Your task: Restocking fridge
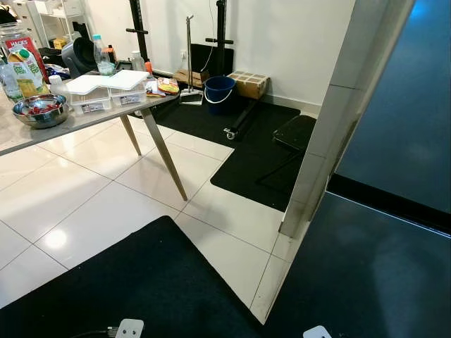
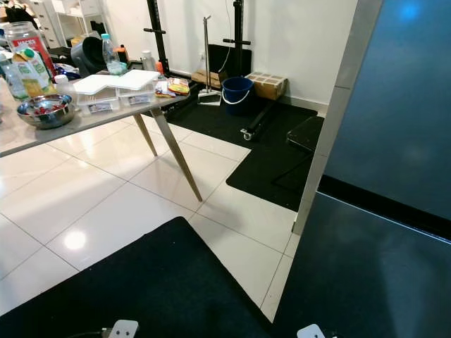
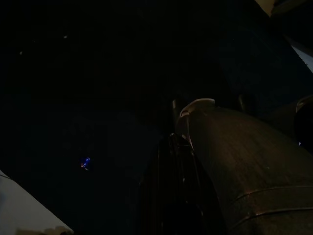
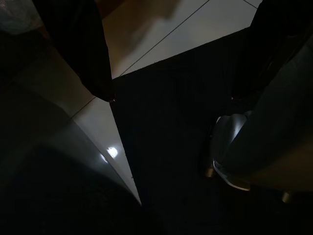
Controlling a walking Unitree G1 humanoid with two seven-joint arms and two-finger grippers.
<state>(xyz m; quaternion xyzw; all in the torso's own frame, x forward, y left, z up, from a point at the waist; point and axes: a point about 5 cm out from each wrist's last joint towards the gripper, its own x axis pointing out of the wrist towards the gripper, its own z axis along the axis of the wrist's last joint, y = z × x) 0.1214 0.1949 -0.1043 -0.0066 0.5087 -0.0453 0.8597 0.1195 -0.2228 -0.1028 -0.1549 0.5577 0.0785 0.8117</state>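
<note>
A tall, dark, glossy fridge front (image 1: 394, 127) with a silver edge (image 1: 331, 120) stands on my right. At the far left is a grey table (image 1: 84, 120). On it are a juice carton (image 1: 27, 70), a steel bowl (image 1: 41, 110) with red pieces in it, clear boxes with white lids (image 1: 106, 88) and a water bottle (image 1: 102, 56). My right gripper (image 4: 176, 54) hangs open over the floor, nothing between its fingers (image 4: 78, 49). The left wrist view is nearly black, and I make out only a dark rounded body part.
A slanted table leg (image 1: 165, 151) stands on white tiles. A black mat (image 1: 141, 282) lies at my feet and another (image 1: 261, 155) by the fridge edge. A blue bucket (image 1: 220, 93) and a cardboard box (image 1: 248, 84) sit by the back wall.
</note>
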